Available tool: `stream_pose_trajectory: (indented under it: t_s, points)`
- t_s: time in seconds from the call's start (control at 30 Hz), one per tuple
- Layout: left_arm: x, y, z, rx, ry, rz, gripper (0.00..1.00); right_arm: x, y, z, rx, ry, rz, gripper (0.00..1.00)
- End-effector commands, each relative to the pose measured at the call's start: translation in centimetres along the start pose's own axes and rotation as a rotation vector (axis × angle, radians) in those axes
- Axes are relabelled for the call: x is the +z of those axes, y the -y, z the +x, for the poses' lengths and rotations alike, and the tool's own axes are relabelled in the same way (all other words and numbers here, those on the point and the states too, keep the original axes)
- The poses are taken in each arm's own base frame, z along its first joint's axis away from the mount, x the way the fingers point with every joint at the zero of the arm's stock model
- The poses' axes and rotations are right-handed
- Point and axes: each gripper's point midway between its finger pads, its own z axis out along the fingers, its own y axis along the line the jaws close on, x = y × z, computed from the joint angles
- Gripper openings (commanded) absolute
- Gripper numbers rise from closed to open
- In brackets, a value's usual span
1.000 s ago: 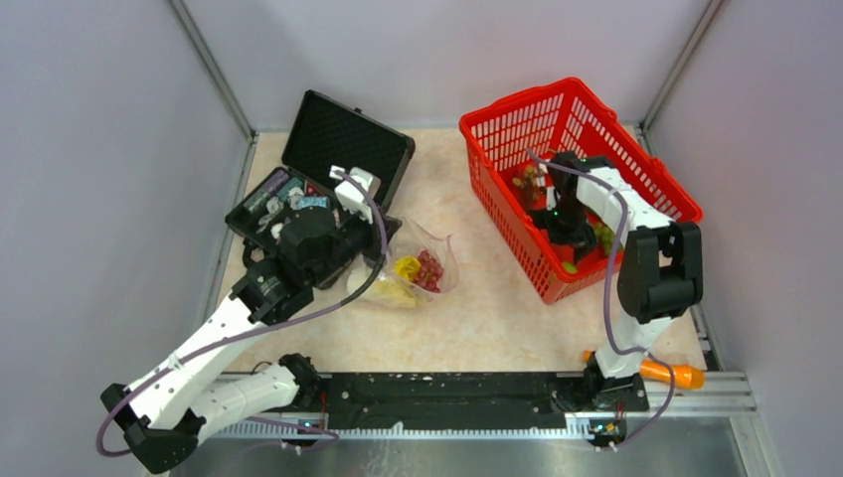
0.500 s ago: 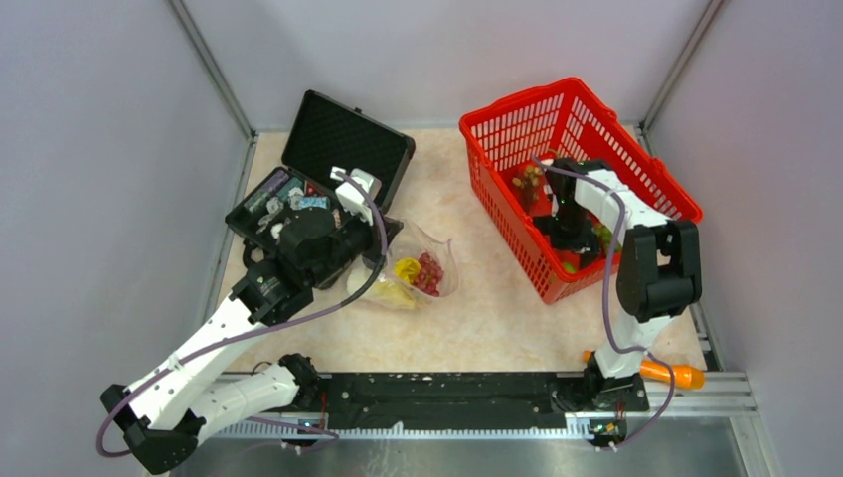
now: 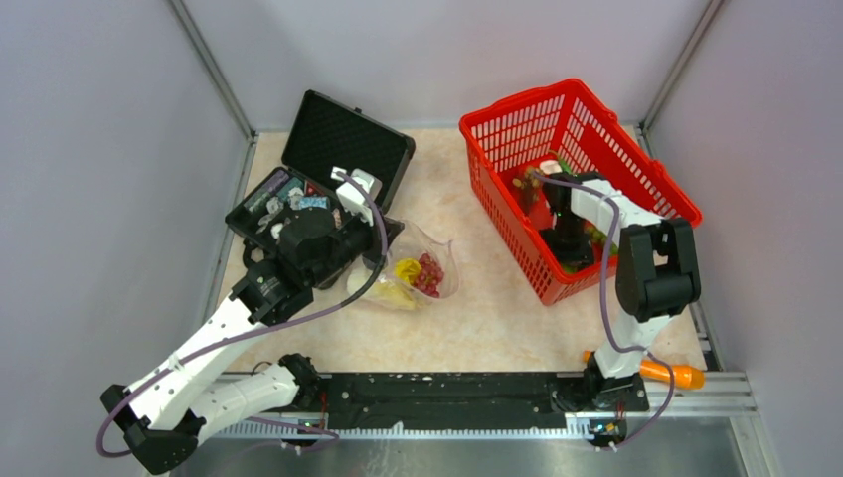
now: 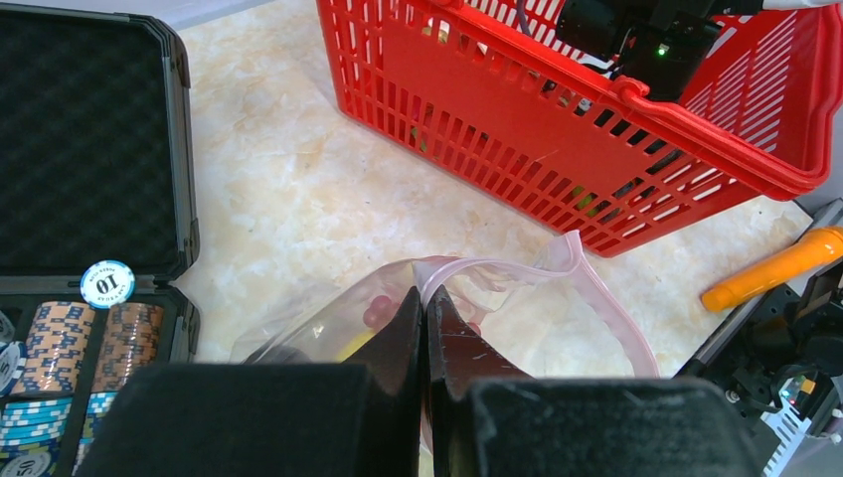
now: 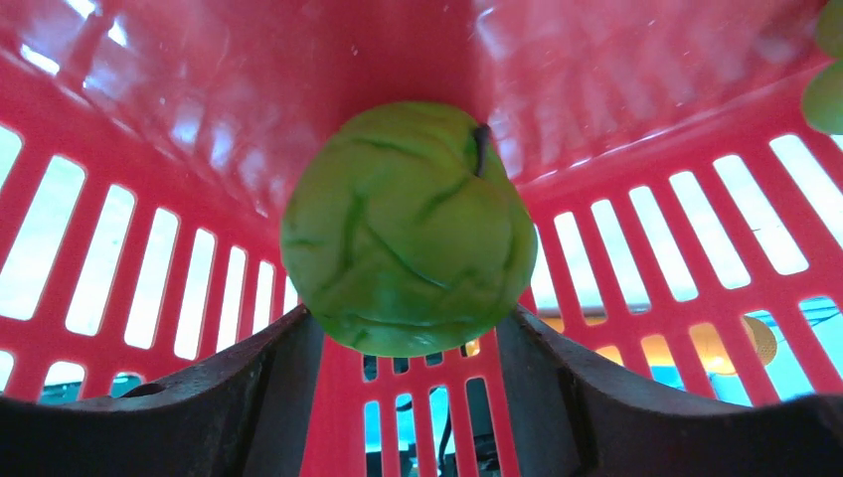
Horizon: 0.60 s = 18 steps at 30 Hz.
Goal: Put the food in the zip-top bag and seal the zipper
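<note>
On your beige marbled worktop [image 3: 477, 308], the red slatted plastic basket [image 3: 517, 119] stood at the far right and the open black case [image 3: 348, 134] at the far left. Between them, close to the case, lay the clear crinkly zip-top bag [image 3: 447, 253]. Your left pincer [image 4: 425, 308] was fully closed, pinching the bag's mouth edge by the pale pink zipper strip [image 4: 596, 298]. Your right pincer [image 5: 406, 323] was down inside the basket, partly closed, its fingers against both sides of the round green pear-like toy fruit [image 5: 403, 229]. A yellow leafy bunch [image 3: 406, 268] and red-purple grapes [image 3: 429, 270] lay inside the bag.
</note>
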Motion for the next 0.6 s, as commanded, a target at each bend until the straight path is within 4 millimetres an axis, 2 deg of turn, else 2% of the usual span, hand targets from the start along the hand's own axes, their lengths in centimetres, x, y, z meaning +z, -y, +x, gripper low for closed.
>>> stream_pose_trajectory:
  t_s: [0.0,0.1,0.2,0.3,0.47,0.57]
  points:
    - [-0.6,0.4,-2.5,-0.010,0.097,0.017,0.00,-0.8,0.5,-2.2,0.047,0.119,0.033,0.61]
    - [-0.9,0.2,-2.7,-0.008,0.110,0.004,0.00,-1.5,0.8,-3.9,0.065,0.200,0.038,0.58]
    - [-1.0,-0.2,-2.9,-0.008,0.120,-0.018,0.00,-1.3,0.9,-4.8,0.076,0.245,0.011,0.43]
    - [-0.9,-0.6,-2.8,-0.007,0.120,-0.035,0.00,-0.8,0.7,-5.2,0.073,0.274,-0.007,0.35]
    - [-0.3,-0.9,-2.2,-0.015,0.100,-0.058,0.00,-1.6,-0.1,-6.7,0.075,0.376,-0.059,0.33]
    - [0.3,-1.0,-1.9,-0.035,0.097,-0.063,0.00,-2.1,-0.8,-7.4,0.083,0.437,-0.108,0.28]
